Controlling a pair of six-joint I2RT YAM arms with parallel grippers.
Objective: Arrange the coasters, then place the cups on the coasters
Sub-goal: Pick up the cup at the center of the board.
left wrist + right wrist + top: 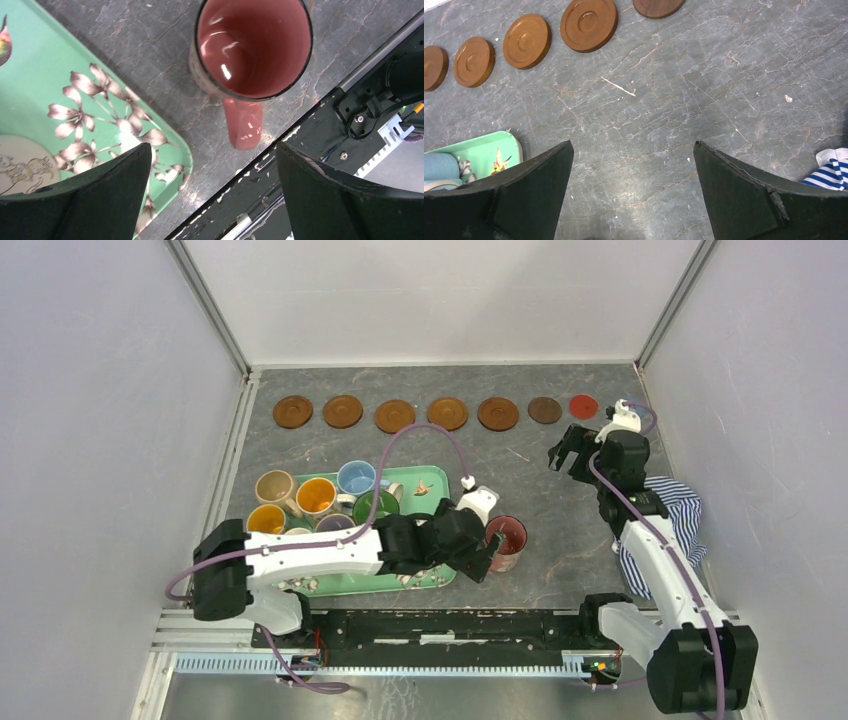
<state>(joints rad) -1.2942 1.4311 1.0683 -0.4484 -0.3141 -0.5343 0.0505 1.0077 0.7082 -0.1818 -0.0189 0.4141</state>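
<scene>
Several coasters lie in a row along the back: orange-brown wooden ones, a dark brown one and a red one. Several cups stand on the green floral tray, among them light blue, orange and tan. A pink cup stands upright on the table just right of the tray. My left gripper is open right in front of that pink cup, whose handle points at the jaws. My right gripper hangs open over bare table, short of the wooden coasters.
A blue-and-white striped cloth lies by the right wall, under the right arm. The black base rail runs along the table's near edge close to the pink cup. White walls close in the table on three sides.
</scene>
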